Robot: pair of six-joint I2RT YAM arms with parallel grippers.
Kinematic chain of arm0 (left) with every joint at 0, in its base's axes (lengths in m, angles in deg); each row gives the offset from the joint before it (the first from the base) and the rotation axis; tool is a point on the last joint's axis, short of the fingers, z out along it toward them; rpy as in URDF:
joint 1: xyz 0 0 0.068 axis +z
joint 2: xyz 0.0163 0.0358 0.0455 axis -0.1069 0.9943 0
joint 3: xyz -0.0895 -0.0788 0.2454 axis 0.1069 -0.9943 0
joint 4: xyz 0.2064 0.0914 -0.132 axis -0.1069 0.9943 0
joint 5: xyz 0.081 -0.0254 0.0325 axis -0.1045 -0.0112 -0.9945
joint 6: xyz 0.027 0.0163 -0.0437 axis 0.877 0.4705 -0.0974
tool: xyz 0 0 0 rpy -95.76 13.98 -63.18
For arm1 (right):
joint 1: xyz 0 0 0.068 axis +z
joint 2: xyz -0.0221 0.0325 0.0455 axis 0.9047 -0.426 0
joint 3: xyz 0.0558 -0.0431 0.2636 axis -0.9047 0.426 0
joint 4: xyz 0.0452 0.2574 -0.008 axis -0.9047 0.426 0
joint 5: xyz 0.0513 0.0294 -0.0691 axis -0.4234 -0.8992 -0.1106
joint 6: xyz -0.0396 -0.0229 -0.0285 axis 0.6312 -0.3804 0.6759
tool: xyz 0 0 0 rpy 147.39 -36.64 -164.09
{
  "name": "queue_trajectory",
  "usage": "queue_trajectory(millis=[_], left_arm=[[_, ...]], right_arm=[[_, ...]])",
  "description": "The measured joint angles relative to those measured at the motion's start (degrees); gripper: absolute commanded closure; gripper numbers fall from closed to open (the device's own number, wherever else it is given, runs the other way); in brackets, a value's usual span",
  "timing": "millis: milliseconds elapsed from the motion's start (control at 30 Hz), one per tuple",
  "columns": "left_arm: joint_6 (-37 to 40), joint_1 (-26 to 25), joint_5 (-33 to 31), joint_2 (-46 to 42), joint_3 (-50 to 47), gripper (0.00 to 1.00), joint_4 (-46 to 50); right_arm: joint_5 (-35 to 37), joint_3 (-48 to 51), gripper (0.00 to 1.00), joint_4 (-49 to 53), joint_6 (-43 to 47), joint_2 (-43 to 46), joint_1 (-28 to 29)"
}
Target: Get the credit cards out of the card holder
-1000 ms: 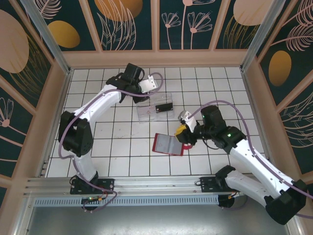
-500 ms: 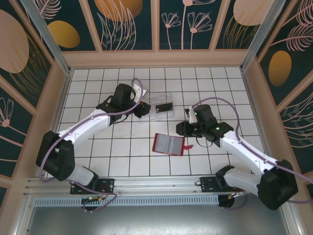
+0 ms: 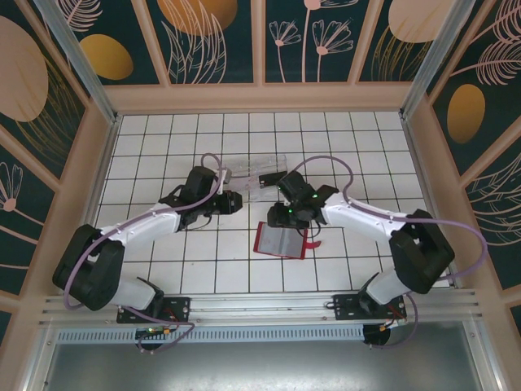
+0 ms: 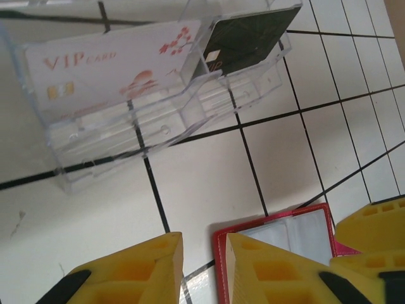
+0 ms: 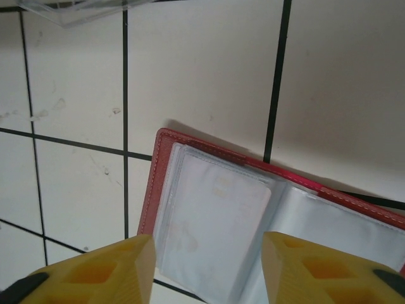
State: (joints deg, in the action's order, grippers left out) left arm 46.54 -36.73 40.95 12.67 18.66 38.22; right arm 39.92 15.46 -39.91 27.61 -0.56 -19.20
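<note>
One card holder (image 5: 266, 221) lies under right end effector (image 5: 205, 269).

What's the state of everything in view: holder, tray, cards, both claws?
card holder, open flat on the tiles, clear sleeves facing up.
clear tray, holding two cards.
VIP card, in the tray.
dark card, in the tray beside the VIP card.
left claw, slightly open, empty.
right claw, open, empty, over the card holder.
</note>
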Motion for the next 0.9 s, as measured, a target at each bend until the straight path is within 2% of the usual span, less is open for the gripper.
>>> queue_trajectory(millis=[300, 667, 900], left_arm=[[-0.55, -0.02, -2.97, -3.63, -1.86, 0.75, 0.00], [0.55, -0.02, -4.33, -4.94, -2.62, 0.76, 0.22], [1.49, -0.02, -4.92, -6.49, -3.91, 0.76, 0.44]], right_arm=[[5.70, -6.25, 0.38, 4.52, 0.04, -7.37, 4.85], [9.27, -13.29, 0.37, 9.42, 0.15, -16.94, 8.00], [9.81, -13.75, 0.37, 11.34, 0.13, -18.14, 8.85]])
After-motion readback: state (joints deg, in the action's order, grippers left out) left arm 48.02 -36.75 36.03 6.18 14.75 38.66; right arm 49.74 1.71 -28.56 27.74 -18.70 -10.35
